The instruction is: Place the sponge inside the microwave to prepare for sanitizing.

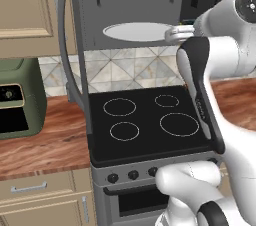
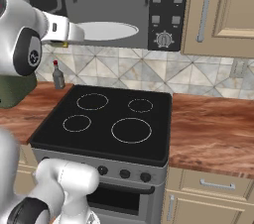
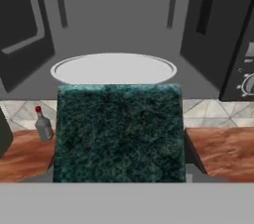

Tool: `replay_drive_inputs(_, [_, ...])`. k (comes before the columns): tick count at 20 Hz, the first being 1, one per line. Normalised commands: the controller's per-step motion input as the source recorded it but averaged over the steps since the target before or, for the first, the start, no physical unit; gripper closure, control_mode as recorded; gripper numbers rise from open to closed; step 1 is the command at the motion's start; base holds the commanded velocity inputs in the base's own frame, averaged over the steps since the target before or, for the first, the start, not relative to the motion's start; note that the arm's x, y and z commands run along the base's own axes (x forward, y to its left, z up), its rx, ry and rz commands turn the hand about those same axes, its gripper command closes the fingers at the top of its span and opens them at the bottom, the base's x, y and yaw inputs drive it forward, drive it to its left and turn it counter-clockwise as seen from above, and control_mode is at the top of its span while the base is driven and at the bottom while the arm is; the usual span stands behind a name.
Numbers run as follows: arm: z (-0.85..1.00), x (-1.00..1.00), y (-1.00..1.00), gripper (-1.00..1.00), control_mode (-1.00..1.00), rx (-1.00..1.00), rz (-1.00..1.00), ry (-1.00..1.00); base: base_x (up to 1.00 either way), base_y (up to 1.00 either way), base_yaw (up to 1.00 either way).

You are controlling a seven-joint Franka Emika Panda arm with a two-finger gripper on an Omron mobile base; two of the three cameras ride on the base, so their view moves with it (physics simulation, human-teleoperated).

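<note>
Sponge (image 3: 118, 131) in pincer (image 3: 119, 176), microwave (image 3: 119, 25) open

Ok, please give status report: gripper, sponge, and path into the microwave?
Gripper shut on sponge. Microwave door open, white turntable just ahead. Nothing blocking.

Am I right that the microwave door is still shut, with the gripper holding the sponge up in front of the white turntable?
Not quite: the microwave door is swung open, as the left base view shows. The rest holds: the gripper holds the sponge in front of the white turntable.
</note>
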Motion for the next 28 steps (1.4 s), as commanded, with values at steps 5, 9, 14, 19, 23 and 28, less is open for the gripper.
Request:
replay_drive_inputs(5, [0.00,0.57,0.11,1.00,-1.00,0.00,0.01,0.00,0.00,0.00,0.00])
replay_drive_inputs(9, [-0.01,0.69,0.00,1.00,-1.00,0.00,0.00,0.00,0.00,0.00,0.00])
replay_drive_inputs(14, [-0.15,0.90,0.00,1.00,-1.00,0.00,0.00,0.00,0.00,0.00,0.00])
replay_drive_inputs(19, [-0.22,0.90,0.00,1.00,-1.00,0.00,0.00,0.06,0.00,0.00,0.00])
replay_drive_inputs(23, [-0.17,0.96,0.00,1.00,-1.00,0.00,0.00,0.12,0.00,0.00,0.00])
replay_drive_inputs(28, [0.04,0.90,0.00,1.00,-1.00,0.00,0.00,0.21,0.00,0.00,0.00])
